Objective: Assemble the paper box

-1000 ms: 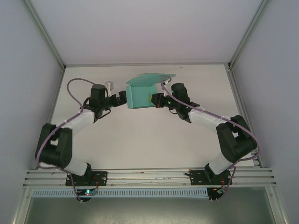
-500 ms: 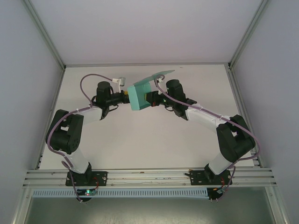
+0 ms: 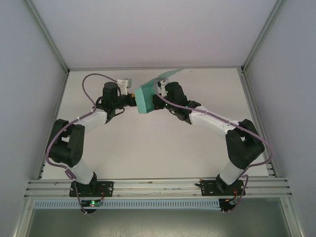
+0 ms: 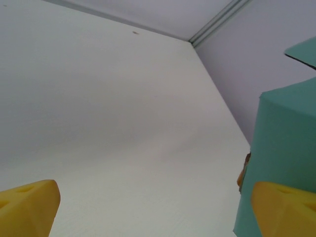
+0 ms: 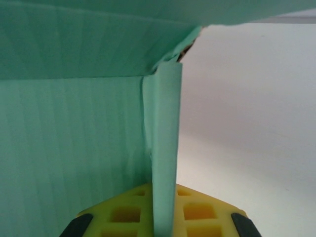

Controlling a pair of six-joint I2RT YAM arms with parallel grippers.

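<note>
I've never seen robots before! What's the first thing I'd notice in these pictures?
The bright teal-green paper box catches the eye first, between the two arms at the far middle of the white table, with one flap sticking out behind it. The right gripper is shut on a thin wall of the box. The left gripper stands wide open at its left side.

- The box (image 3: 145, 100) is at the far middle of the table (image 3: 148, 148).
- The left gripper (image 3: 133, 102) is just left of it.
- The right gripper (image 3: 156, 101) is on its right, pinching a flap.
</note>
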